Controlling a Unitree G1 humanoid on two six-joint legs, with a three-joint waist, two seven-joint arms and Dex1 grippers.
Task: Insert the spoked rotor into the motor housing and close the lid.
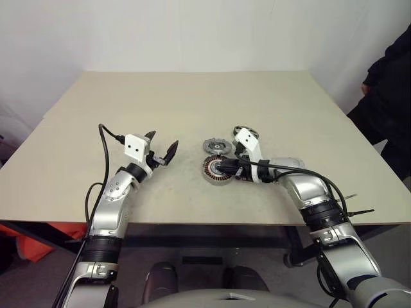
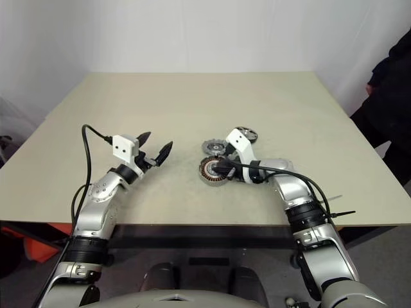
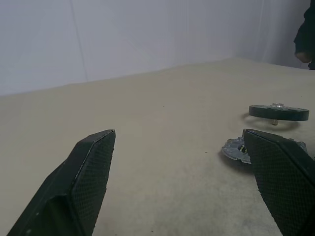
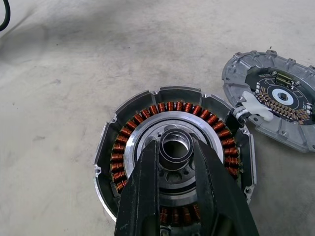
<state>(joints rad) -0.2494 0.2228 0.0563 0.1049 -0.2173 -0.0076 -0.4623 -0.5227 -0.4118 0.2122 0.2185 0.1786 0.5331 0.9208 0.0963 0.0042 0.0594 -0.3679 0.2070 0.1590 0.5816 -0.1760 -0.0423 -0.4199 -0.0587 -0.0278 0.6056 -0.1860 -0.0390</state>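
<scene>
Right end effector pinches the motor housing hub; left end effector hovers wide, empty.

you get soft, even overhead light on the table, bright with no glare. faint, diffuse shadows lie under the motor housing and the lid. close up, the left gripper fingers look slightly soft; the copper windings stay sharp.
</scene>
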